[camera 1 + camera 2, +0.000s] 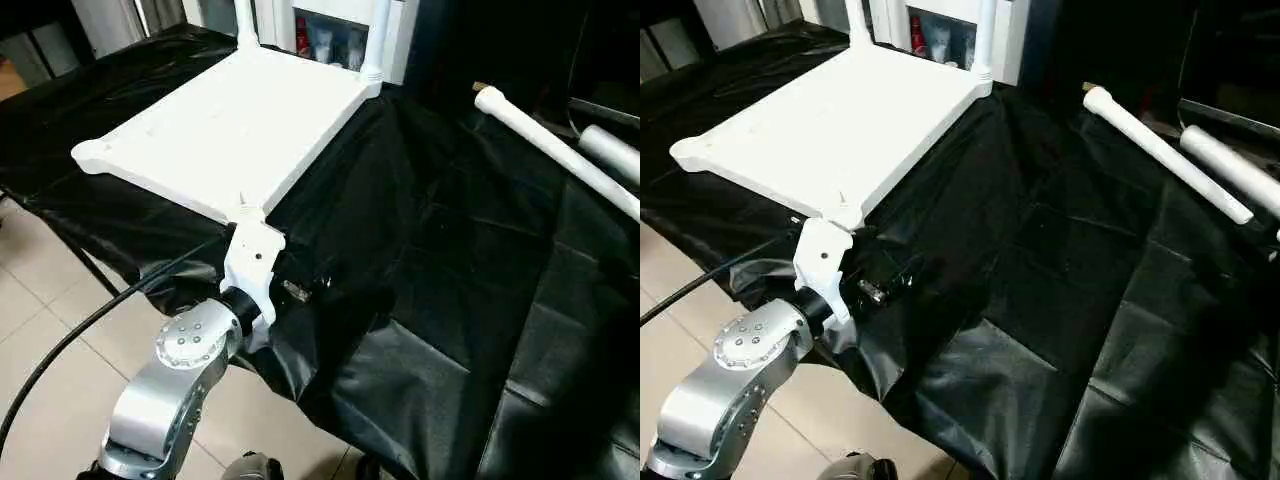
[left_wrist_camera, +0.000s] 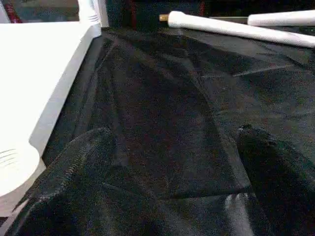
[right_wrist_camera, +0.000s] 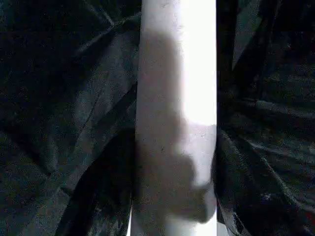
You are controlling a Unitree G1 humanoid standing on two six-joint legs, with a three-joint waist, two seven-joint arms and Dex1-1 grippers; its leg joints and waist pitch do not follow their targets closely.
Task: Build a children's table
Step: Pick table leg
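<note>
Two legs (image 1: 548, 146) beside tabletop (image 1: 230, 125)

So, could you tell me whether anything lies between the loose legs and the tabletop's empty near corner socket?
Nothing visible does. Between the two loose legs and the tabletop there is bare black sheet. The left gripper, fingers open, sits just beside the near corner socket.

head stereo: looks forward-down over left forearm (image 1: 165, 390) at tabletop (image 1: 225, 125) on black sheet (image 1: 440, 300) | L wrist: low, near sheet, faces loose legs (image 2: 231, 28); shares tabletop edge, legs | R wrist: close on one leg (image 3: 177, 118)
</note>
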